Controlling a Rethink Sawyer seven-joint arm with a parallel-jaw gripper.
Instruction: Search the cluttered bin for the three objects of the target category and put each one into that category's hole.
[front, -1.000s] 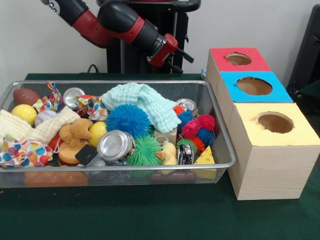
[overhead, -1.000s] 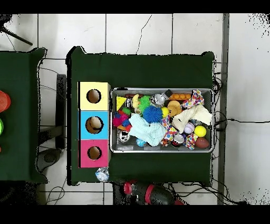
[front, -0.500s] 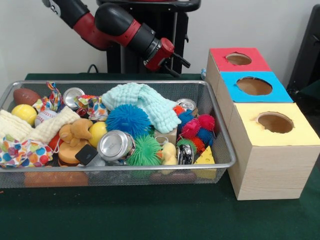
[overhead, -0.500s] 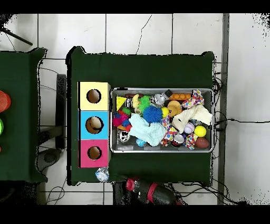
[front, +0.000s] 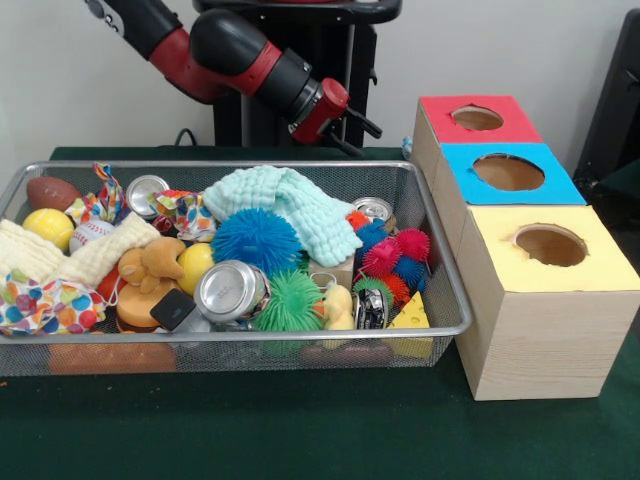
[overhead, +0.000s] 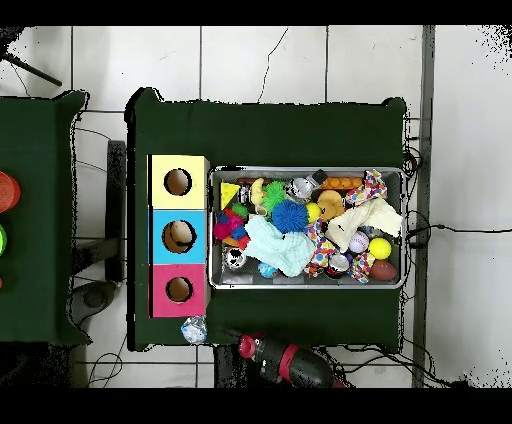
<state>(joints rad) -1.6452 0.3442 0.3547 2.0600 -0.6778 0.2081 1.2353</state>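
Observation:
A wire bin (front: 445, 300) holds a jumble of things. Among them are a silver can (front: 230, 292), two more cans (front: 373, 209) (front: 145, 190), a blue spiky ball (front: 257, 240), a green spiky ball (front: 290, 302), a mint cloth (front: 290, 205), a football (front: 50, 192) and a yellow ball (front: 48, 226). Right of the bin stand a red box (front: 440, 125), a blue box (front: 470, 190) and a yellow box (front: 500, 260), each with a round hole. My gripper (front: 368, 142) hangs open and empty behind the bin's far rim. In the overhead view the gripper (overhead: 238, 346) sits off the bin's robot-side edge.
Small red and blue spiky balls (front: 395, 258), a cheese wedge (front: 410, 315), a plush toy (front: 150, 265) and dotted cloths (front: 45, 300) crowd the bin. A crumpled shiny scrap (overhead: 194, 328) lies by the red box (overhead: 160, 300). A second green table (overhead: 35, 220) stands beside this one.
The arm has shifted slightly down in the front view, taking the gripper with it. Nothing in the bin has moved.

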